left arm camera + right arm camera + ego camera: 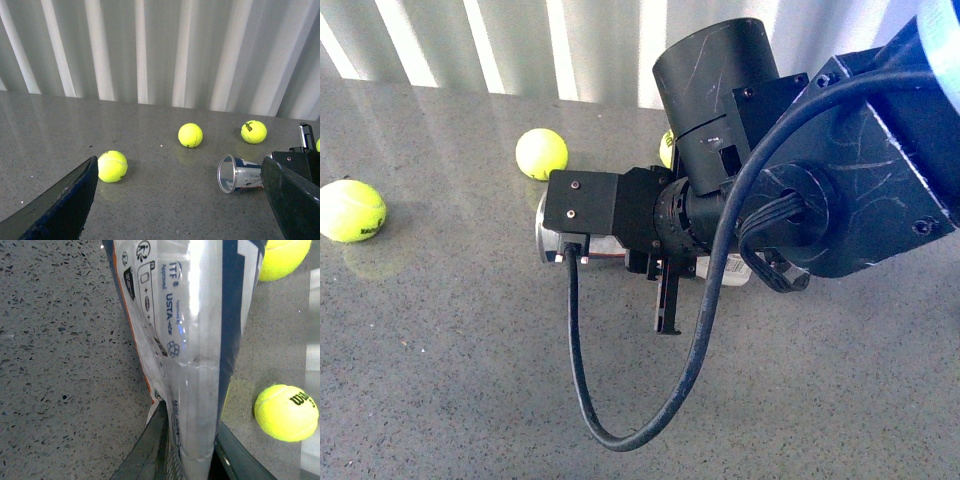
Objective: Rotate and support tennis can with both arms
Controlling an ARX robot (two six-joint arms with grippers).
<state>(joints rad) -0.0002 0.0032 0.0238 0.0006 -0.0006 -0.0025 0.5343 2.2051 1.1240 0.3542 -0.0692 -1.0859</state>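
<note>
Two fingers (pixel 150 450) of the right gripper (pixel 192 460) clench the can (pixel 195 315), lying sideways on the table (pixel 440 380). Left gripper (pixel 179 175) gapes released, well apart from the can; three balls (pixel 190 135) lie near the can.

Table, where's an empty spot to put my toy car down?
The near-left part of the table is bare, bordered by the left ball, the tennis can and the cable loop. It's crowded around the can: the right end effector grips it, and a second ball sits close behind.
</note>
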